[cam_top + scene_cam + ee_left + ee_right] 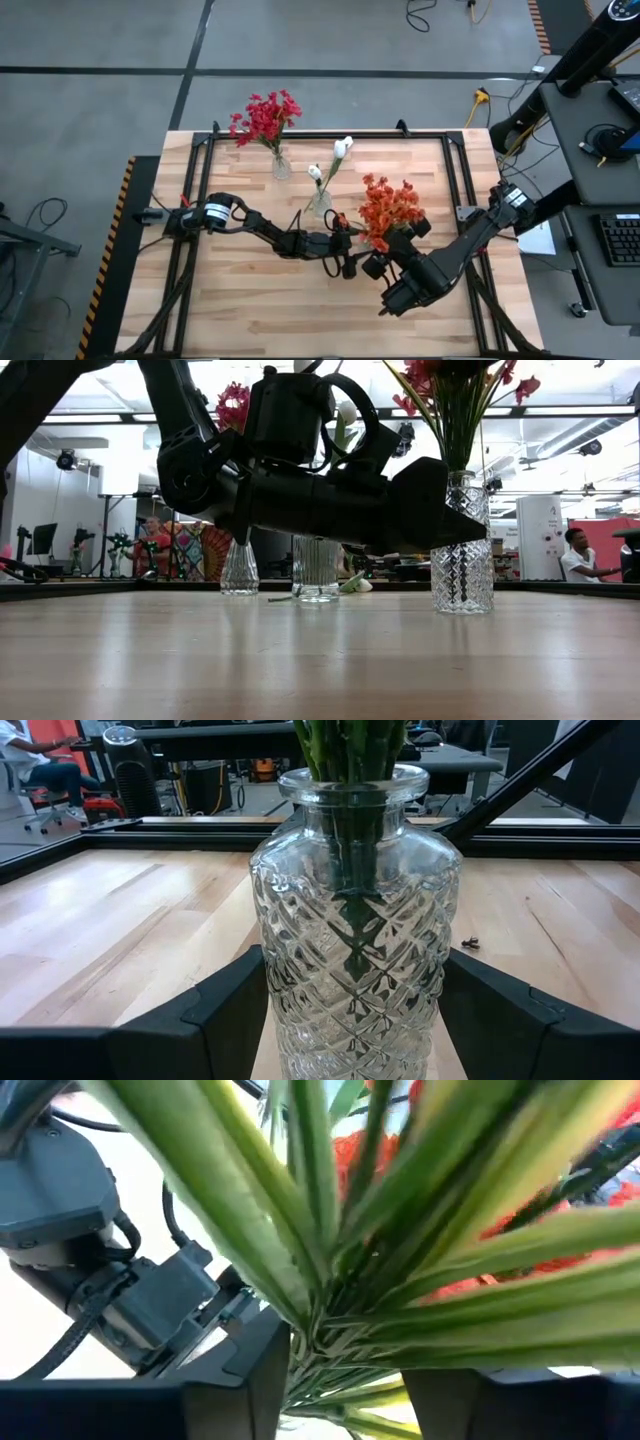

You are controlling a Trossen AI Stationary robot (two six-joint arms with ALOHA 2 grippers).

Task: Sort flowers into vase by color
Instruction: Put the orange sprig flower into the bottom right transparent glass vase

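At the table's right of centre, the left gripper (350,1020) has its fingers spread on both sides of the cut-glass vase (355,910) that holds the orange flowers (388,208). Its fingers seem to stand just beside the glass, but contact cannot be told for sure. The right gripper (345,1370) is above the same vase, among the green stalks (330,1260); its fingers are spread with the bundle between them, and whether they press any stalk is not clear.

The red flowers (265,118) stand in their own vase at the far edge, and the white buds (338,155) in the middle vase (321,203). One white piece seems to lie on the table (300,660) near the middle vase, seen only in the low view.

The step looks like settling the orange stems into the vase while the left arm steadies it. To do it well, the left gripper should hold the vase firm and upright, because the glass is tall and top-heavy with flowers. The right gripper should release the stalks only when they sit deep inside the neck, then rise straight up so the leaves do not catch and pull a stem out.
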